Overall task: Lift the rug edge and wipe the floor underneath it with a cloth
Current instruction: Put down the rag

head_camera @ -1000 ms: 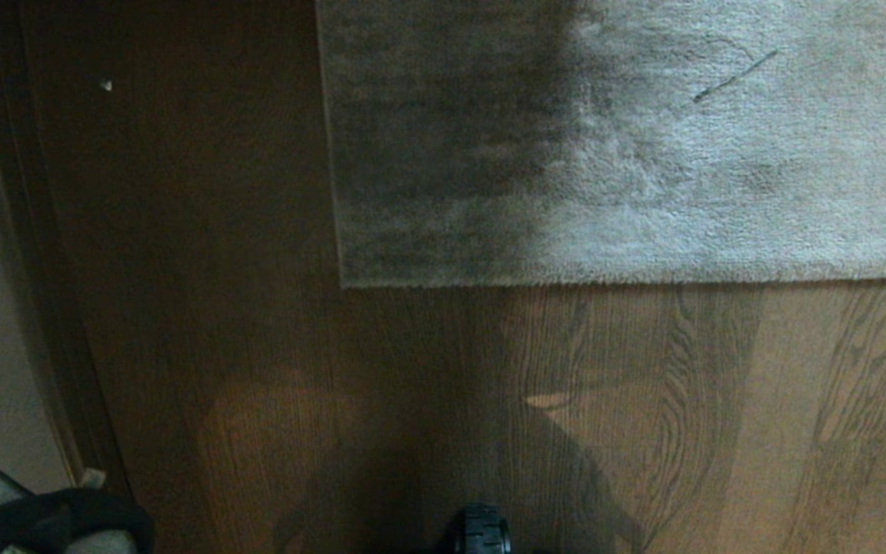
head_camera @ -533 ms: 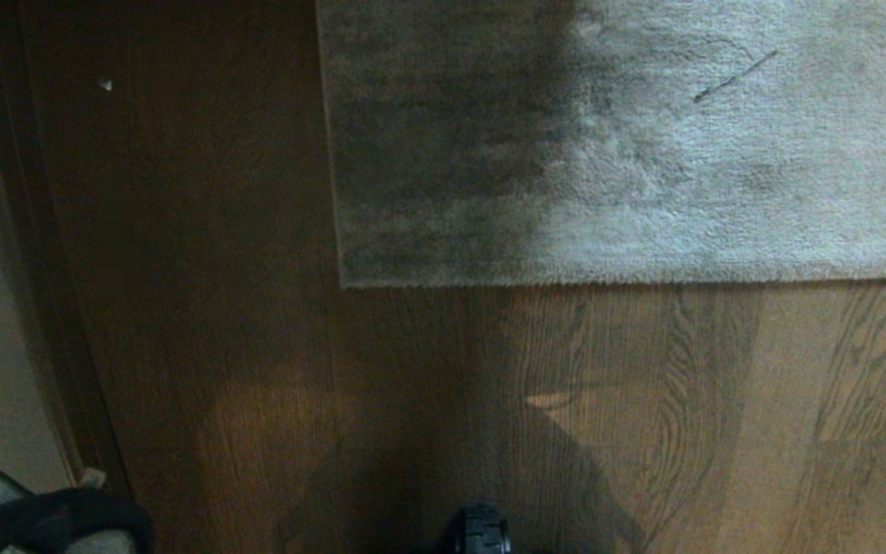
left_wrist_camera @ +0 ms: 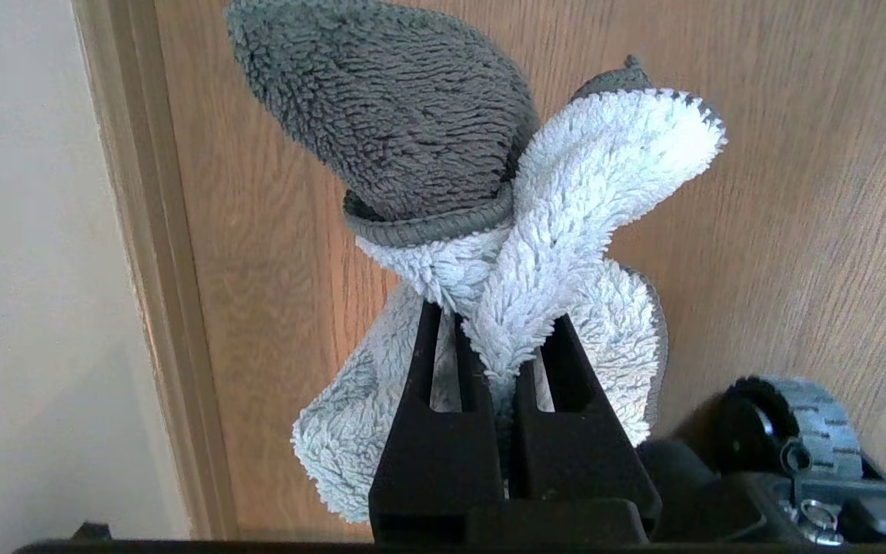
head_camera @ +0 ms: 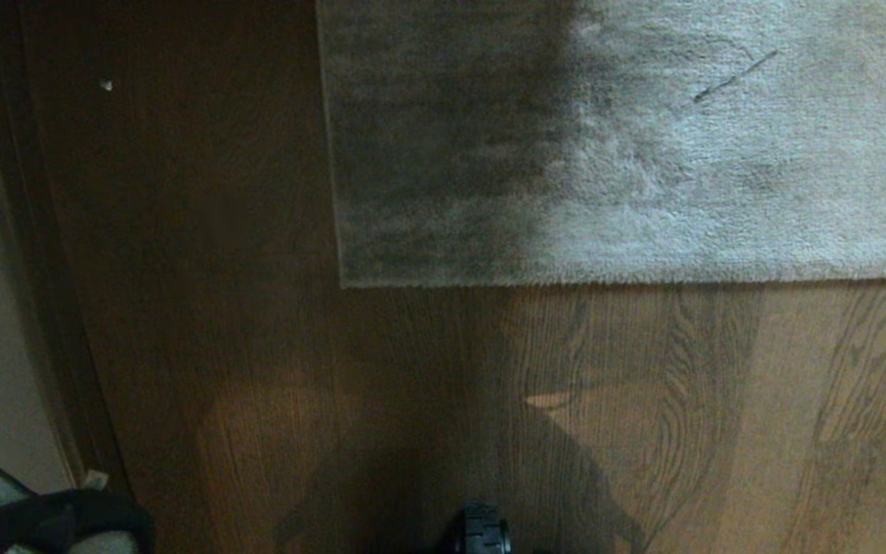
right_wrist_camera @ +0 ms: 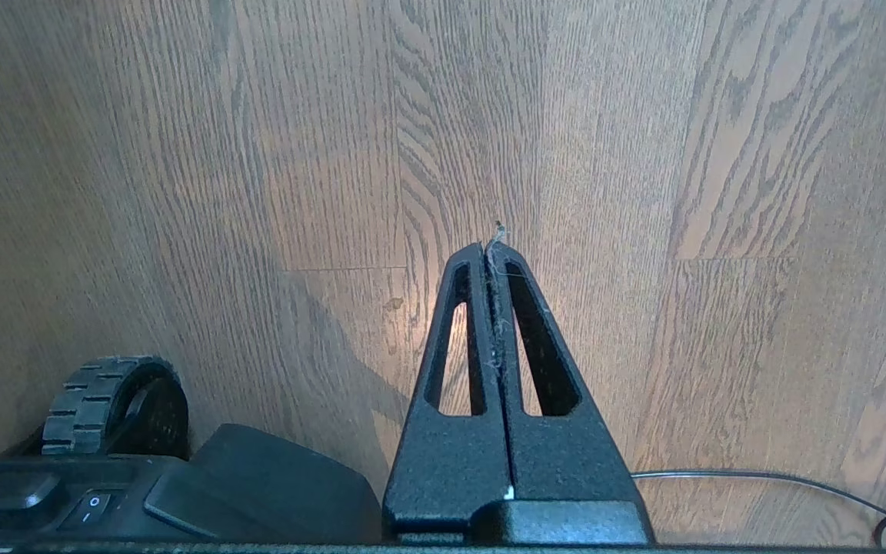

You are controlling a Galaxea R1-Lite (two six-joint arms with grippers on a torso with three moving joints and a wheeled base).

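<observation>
Head view: we look down on the floor (head_camera: 643,431), brown planks with a faint gloss and our own shadow across them. The rug edge (head_camera: 627,282) runs straight across the upper half of the view, lying flat on the boards, and its square corner (head_camera: 343,285) sits left of centre. A short dark thread (head_camera: 734,77) lies on the pile, well back from the border. A dark baseboard (head_camera: 35,254) runs along the left wall, and a black wheel (head_camera: 481,531) of our base shows at the bottom edge.

Left wrist view: our left gripper (left_wrist_camera: 501,338) is clamped on the cloth (left_wrist_camera: 535,208), which bunches out past the fingers, one lobe grey, the rest white and fluffy. It hangs above bare floor beside the pale wall and baseboard, well apart from the rug.

Right wrist view: our right gripper (right_wrist_camera: 495,250) has its fingers pressed together with nothing between them but a few stray fibres. It hangs over bare boards. A thin cable (right_wrist_camera: 758,481) lies on the floor near it.
</observation>
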